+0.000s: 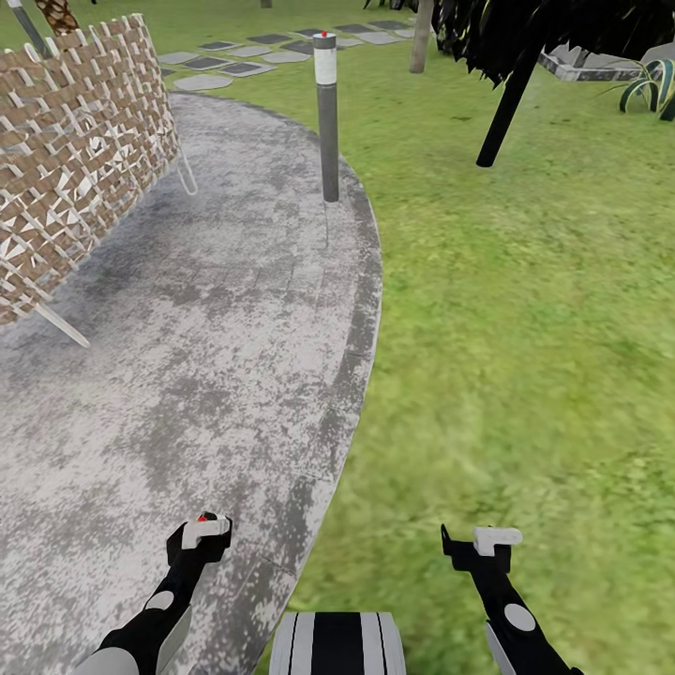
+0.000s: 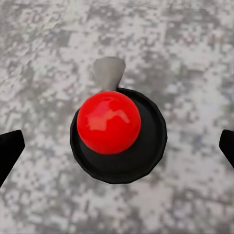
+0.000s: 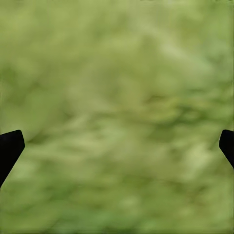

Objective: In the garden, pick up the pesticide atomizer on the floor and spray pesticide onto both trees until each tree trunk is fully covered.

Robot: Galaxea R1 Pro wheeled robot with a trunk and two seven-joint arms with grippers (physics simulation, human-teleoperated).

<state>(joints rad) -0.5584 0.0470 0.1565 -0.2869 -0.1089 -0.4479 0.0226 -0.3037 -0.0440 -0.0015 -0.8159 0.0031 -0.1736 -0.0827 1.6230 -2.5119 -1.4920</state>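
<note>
Presently listed: left gripper [image 1: 200, 536], low over the floor [image 1: 187, 375], fingers spread wide. In the left wrist view its dark tips sit at the two edges and touch nothing.

Atomizer [image 2: 117, 134]: seen end-on in the left wrist view, a round black cap with a red ball and a pale grey nozzle, centred between the parted tips, with concrete behind it. In the head view only a red speck shows at that gripper.

Right gripper [image 1: 483, 544]: over the lawn [image 1: 525, 328], fingers likewise apart and holding nothing, with blurred grass beyond.

Post [image 1: 326, 117]: upright, slim and dark grey, with a pale band and a red top, at the paving's curved edge, well ahead.

Woven screen [image 1: 75, 150]: along the left of the paving.

Trunk [image 1: 421, 36]: far back on the grass.

Stepping slabs [image 1: 244, 56]: far back.
</note>
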